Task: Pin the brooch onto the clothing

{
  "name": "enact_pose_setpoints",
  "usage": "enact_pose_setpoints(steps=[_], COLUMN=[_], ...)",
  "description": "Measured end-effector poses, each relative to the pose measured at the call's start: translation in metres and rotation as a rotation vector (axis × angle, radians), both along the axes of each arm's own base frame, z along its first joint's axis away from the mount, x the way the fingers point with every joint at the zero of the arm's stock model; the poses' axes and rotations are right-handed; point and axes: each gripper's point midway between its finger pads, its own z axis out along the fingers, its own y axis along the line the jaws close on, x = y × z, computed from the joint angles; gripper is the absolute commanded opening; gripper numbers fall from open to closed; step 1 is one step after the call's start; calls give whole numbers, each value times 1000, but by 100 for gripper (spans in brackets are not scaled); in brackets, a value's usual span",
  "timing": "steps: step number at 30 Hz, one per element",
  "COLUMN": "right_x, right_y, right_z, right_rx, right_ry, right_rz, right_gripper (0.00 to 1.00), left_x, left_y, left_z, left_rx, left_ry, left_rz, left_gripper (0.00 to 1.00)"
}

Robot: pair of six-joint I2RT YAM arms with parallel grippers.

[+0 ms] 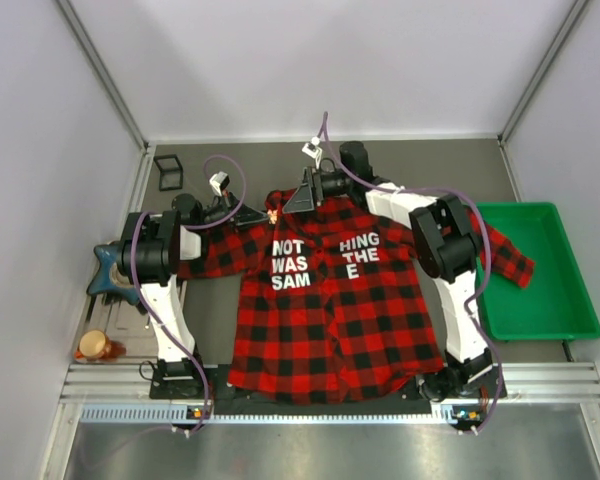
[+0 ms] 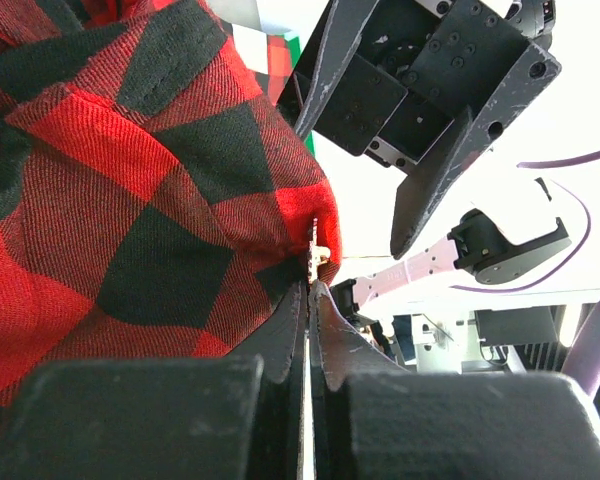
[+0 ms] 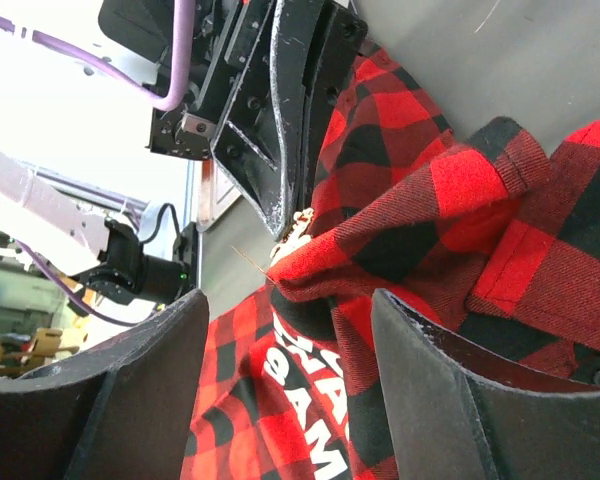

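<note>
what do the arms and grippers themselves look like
The left arm and right arm match: white link sections between bulky black joint housings, with purple cables looping along them. The left gripper and right gripper are black, each tapering into two flat wedge-shaped matte fingers with pale scuffs along the edges. No markings are readable.

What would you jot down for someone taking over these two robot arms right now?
Left gripper: shut on the brooch, tips against a bunched fold of the shirt by the collar.
Right gripper: open, empty, facing that fold.
Done: brooch is at the fabric.
Left: whether the pin is through or fastened cannot be seen. Check it, then release.
</note>
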Motion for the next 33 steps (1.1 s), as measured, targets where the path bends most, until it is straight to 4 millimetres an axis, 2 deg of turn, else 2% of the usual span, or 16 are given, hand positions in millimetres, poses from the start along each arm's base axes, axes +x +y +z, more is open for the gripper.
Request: enact_pose_setpoints(steps=[4, 15, 22, 28, 33], right_x=[1, -8, -9, -10, -12], right_y=[3, 11, 17, 20, 21], right_z=[2, -15, -2, -2, -1], right_rx=[21, 21, 53, 58, 59], right_ry=[18, 93, 74, 86, 88], right_rz=[11, 49, 71, 80, 83], right_gripper=[65, 59, 53, 51, 44], left_x=[0, -1, -1, -1, -1], left_y=[0, -1, -1, -2, -2], left_z=[0, 1, 1, 1, 2], left_rx=[-2, -5, -5, -5, -4], left_ry=[7, 13, 14, 13, 9], left_rz=[0, -3, -4, -9, -14], left_gripper=[0, 0, 0, 0, 0])
